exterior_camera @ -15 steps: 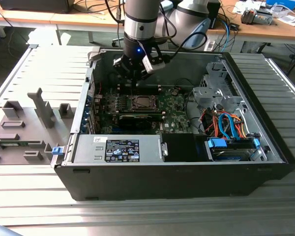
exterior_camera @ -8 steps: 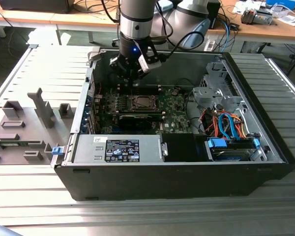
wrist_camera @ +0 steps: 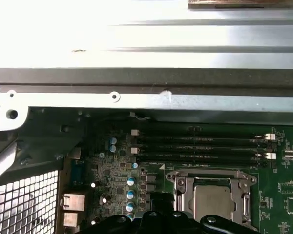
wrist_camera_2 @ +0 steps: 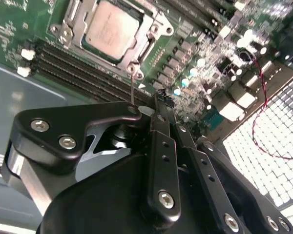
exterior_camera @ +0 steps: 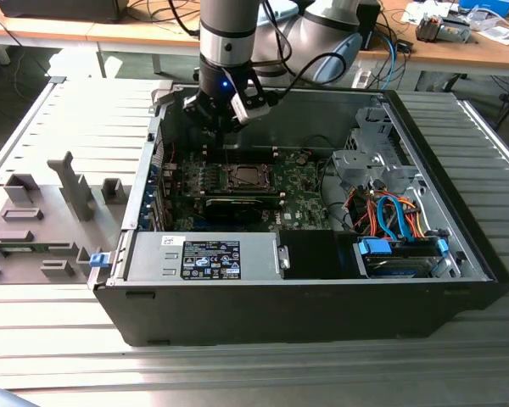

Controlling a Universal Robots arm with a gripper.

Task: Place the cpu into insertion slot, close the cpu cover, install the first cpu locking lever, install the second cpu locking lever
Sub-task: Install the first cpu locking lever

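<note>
Cpu [wrist_camera_2: 111, 28] sits in the slot [wrist_camera: 176, 181], cover [wrist_camera_2: 69, 25] down around it. One thin lever [wrist_camera_2: 132, 87] stands up at the socket corner, just beside the claw [wrist_camera_2: 158, 105] — its fingers look pressed together, holding nothing. For locking, I judge the push should stay low on the wire and steady. Counted: one cpu, one cover, four memory slots [wrist_camera: 200, 148].

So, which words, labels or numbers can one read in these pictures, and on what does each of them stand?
No text here can be read with certainty.
Black sticker with white print, on the silver metal power supply box: too small to read.
Small white sticker, on the same box: too small to read.
Dull silver-grey square cpu: faint marks only, blurred.
Green circuit board: white print, too small to read.
</note>
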